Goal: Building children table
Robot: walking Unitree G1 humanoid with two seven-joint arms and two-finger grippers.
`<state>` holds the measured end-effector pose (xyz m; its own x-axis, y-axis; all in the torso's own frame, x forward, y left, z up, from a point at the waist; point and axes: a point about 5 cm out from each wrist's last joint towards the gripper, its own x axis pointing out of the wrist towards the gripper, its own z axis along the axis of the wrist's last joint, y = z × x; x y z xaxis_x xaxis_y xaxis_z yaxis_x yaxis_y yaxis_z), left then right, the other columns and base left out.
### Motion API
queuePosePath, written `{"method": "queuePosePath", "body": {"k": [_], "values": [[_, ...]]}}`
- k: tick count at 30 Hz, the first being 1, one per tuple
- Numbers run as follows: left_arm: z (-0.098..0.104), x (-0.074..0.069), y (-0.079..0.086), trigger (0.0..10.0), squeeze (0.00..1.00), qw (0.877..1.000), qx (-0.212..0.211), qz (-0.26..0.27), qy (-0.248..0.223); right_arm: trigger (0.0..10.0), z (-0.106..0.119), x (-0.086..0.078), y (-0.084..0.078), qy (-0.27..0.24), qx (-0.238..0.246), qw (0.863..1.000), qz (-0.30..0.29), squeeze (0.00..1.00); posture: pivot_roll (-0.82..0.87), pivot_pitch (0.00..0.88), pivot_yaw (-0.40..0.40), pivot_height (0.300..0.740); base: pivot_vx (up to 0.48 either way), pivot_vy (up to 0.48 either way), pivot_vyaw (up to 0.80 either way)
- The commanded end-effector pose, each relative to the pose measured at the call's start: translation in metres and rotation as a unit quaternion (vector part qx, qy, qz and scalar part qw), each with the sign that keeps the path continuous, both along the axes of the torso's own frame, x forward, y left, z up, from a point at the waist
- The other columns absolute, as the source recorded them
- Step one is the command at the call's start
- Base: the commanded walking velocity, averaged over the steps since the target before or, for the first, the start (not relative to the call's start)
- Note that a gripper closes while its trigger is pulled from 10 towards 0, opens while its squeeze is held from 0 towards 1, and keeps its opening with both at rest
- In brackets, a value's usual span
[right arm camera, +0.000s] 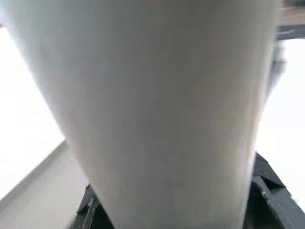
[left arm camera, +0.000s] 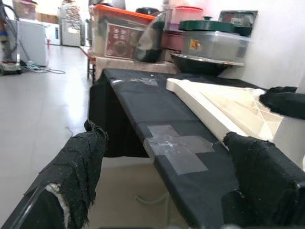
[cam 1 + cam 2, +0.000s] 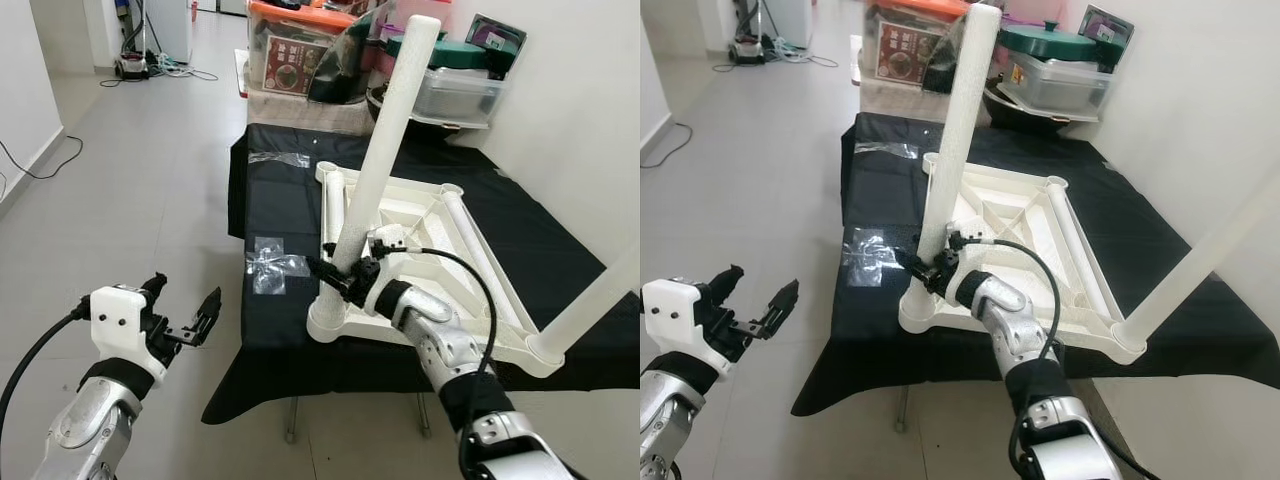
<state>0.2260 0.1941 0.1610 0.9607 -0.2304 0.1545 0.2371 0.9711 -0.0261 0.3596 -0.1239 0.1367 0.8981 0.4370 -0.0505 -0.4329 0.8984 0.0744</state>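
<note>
Tabletop (image 3: 420, 215) lying upside down on the black-draped surface (image 3: 270, 190), sockets up for legs. Right gripper (image 3: 345, 275) clamped around the leg (image 3: 385, 150) low down, near the front corner socket (image 3: 330, 318), probably steadying it for seating. Leaning slightly, likely not fully home. Left gripper (image 3: 185, 310) spread empty off the surface edge, waiting.

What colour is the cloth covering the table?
Black; the cloth shows best in the left eye view.

Clear tape patches (image 3: 272, 262) on a black cloth (image 3: 540, 250), storage boxes (image 3: 460, 88) behind it.
</note>
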Motion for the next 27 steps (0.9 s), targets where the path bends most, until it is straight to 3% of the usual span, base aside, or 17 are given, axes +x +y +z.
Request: {"method": "queuePosePath", "body": {"k": [1,2,3,4,7,8,11,12,16,17,18,20,21,22,27], "values": [[-0.002,0.001,-0.003,10.0,0.00,1.000,-0.002,-0.006,0.002,0.0,-0.016,-0.002,-0.031,0.037,-0.037,0.996,-0.073,0.00,0.13,0.000,-0.177,0.740,0.000,0.000,0.00],[-0.002,0.000,-0.003,10.0,0.00,1.000,-0.002,-0.005,0.002,0.0,-0.019,-0.005,-0.056,0.058,-0.048,0.973,-0.218,0.00,0.14,0.000,-0.178,0.740,0.000,0.000,0.00],[-0.002,0.000,-0.003,10.0,0.00,1.000,-0.002,-0.005,0.002,0.0,-0.019,-0.005,-0.056,0.058,-0.048,0.973,-0.218,0.00,0.14,0.000,-0.178,0.740,0.000,0.000,0.00],[-0.002,-0.001,-0.002,10.0,0.00,1.000,-0.001,-0.005,0.003,0.0,-0.015,-0.012,-0.066,0.058,-0.056,0.951,-0.300,0.00,0.13,0.000,-0.169,0.740,0.000,0.000,0.00],[-0.002,-0.001,-0.002,10.0,0.00,1.000,-0.001,-0.005,0.003,0.0,-0.015,-0.012,-0.066,0.058,-0.056,0.951,-0.300,0.00,0.13,0.000,-0.169,0.740,0.000,0.000,0.00],[-0.003,-0.001,-0.002,10.0,0.00,1.000,-0.001,-0.005,0.004,0.0,-0.012,-0.017,-0.070,0.054,-0.058,0.937,-0.340,0.00,0.13,0.000,-0.169,0.740,0.000,0.000,0.00],[-0.003,-0.001,-0.002,10.0,0.00,1.000,-0.001,-0.005,0.004,0.0,-0.012,-0.017,-0.070,0.054,-0.058,0.937,-0.340,0.00,0.13,0.000,-0.169,0.740,0.000,0.000,0.00],[-0.003,-0.001,-0.002,10.0,0.00,1.000,0.000,-0.005,0.005,10.0,-0.004,-0.015,-0.056,0.035,-0.036,0.950,-0.307,1.00,0.14,0.000,-0.175,0.740,0.000,0.000,0.00],[-0.003,-0.001,-0.002,10.0,0.00,1.000,0.000,-0.005,0.005,10.0,-0.004,-0.015,-0.056,0.035,-0.036,0.950,-0.307,1.00,0.14,0.000,-0.175,0.740,0.000,0.000,0.00],[-0.004,-0.001,-0.002,10.0,0.00,1.000,0.001,-0.005,0.006,10.0,0.008,-0.010,-0.040,0.001,-0.013,0.968,-0.251,1.00,0.14,0.000,-0.180,0.740,0.000,0.000,0.00],[-0.004,-0.001,-0.003,10.0,0.00,1.000,0.000,-0.005,0.006,10.0,0.029,-0.002,-0.019,-0.043,0.024,0.993,-0.108,0.00,0.14,0.000,-0.180,0.740,0.000,0.000,0.00],[-0.004,-0.001,-0.003,10.0,0.00,1.000,0.000,-0.005,0.006,10.0,0.029,-0.002,-0.019,-0.043,0.024,0.993,-0.108,0.00,0.14,0.000,-0.180,0.740,0.000,0.000,0.00],[-0.004,-0.001,-0.003,10.0,0.00,1.000,-0.001,-0.008,0.006,10.0,0.056,-0.001,-0.001,-0.099,0.047,0.992,0.067,0.00,0.14,0.000,-0.175,0.740,0.000,0.000,0.00],[-0.004,0.000,-0.004,10.0,0.00,1.000,-0.002,-0.010,0.006,10.0,0.064,-0.002,-0.001,-0.113,0.044,0.985,0.127,0.00,0.14,0.000,-0.175,0.740,0.000,0.000,0.00],[-0.004,0.001,-0.005,10.0,0.00,1.000,-0.002,-0.014,0.007,10.0,0.069,-0.005,-0.003,-0.119,0.036,0.975,0.186,0.00,0.14,0.000,-0.176,0.740,0.000,0.000,0.00]]}}
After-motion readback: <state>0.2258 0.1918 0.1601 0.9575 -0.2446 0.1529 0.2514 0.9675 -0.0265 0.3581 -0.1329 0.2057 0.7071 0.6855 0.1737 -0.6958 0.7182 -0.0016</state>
